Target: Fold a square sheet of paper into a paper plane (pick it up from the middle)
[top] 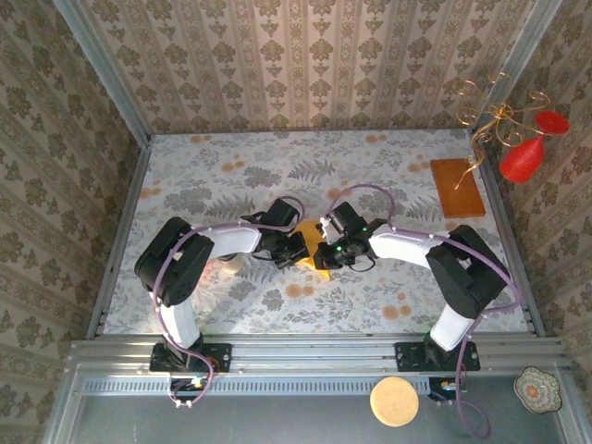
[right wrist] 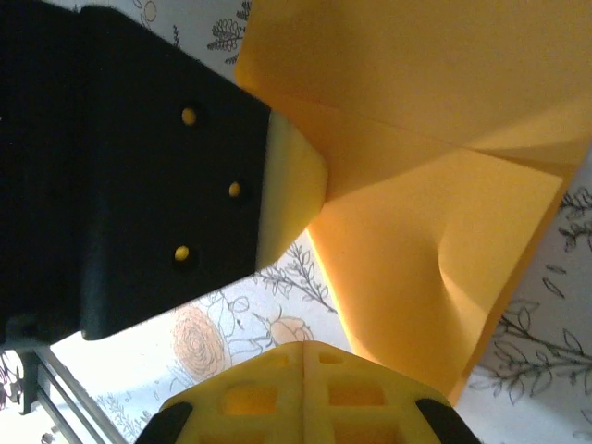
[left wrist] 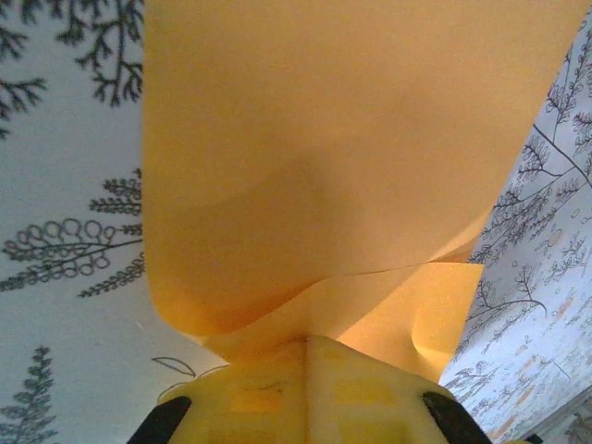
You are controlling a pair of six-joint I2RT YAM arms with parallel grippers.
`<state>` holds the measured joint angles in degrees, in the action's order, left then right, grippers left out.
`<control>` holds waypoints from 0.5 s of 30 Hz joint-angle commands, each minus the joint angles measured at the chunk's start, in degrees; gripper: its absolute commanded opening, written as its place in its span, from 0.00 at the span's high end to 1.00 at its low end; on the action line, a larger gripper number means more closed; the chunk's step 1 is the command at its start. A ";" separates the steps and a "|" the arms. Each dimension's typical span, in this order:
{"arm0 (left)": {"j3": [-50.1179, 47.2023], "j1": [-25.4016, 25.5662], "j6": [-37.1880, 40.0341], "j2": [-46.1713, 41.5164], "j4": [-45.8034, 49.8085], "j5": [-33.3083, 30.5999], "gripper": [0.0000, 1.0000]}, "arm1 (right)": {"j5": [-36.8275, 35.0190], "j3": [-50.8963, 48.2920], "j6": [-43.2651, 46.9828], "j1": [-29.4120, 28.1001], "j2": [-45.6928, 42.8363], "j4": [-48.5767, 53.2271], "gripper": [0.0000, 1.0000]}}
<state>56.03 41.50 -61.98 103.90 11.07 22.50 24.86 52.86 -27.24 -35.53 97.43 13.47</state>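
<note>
The square sheet of paper (top: 311,242), bright orange-yellow and bent into curved folds, hangs between the two arms at the table's middle. My left gripper (top: 298,248) is shut on it. In the left wrist view the sheet (left wrist: 314,157) rises out of the closed fingertips (left wrist: 268,370), with a lower flap curling to the right. My right gripper (top: 326,252) sits just right of the paper. In the right wrist view its fingers (right wrist: 268,388) are pressed together with nothing in the seam. The paper (right wrist: 435,222) hangs beside them, and the left gripper's pad (right wrist: 291,190) pinches the paper's edge.
A darker brown-orange board (top: 457,188) lies at the back right. Red ornaments on gold wire (top: 523,157) hang past the right wall. A round tan disc (top: 394,400) and a small patterned dish (top: 536,387) rest on the front rail area.
</note>
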 commanded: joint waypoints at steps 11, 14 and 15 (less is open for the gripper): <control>-0.31 -0.29 0.09 2.45 4.00 -2.46 0.95 | 0.98 2.61 1.05 -0.24 5.38 -0.09 0.99; -0.31 -0.36 0.06 2.45 3.96 -2.56 0.95 | 1.02 2.67 1.40 -0.24 5.93 0.15 0.99; -0.31 -0.39 0.01 2.45 4.05 -2.63 0.95 | 0.98 2.69 1.52 -0.24 6.09 0.43 0.99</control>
<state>56.18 41.50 -61.95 103.94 11.29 22.50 24.93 54.30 -26.96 -35.53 102.41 12.82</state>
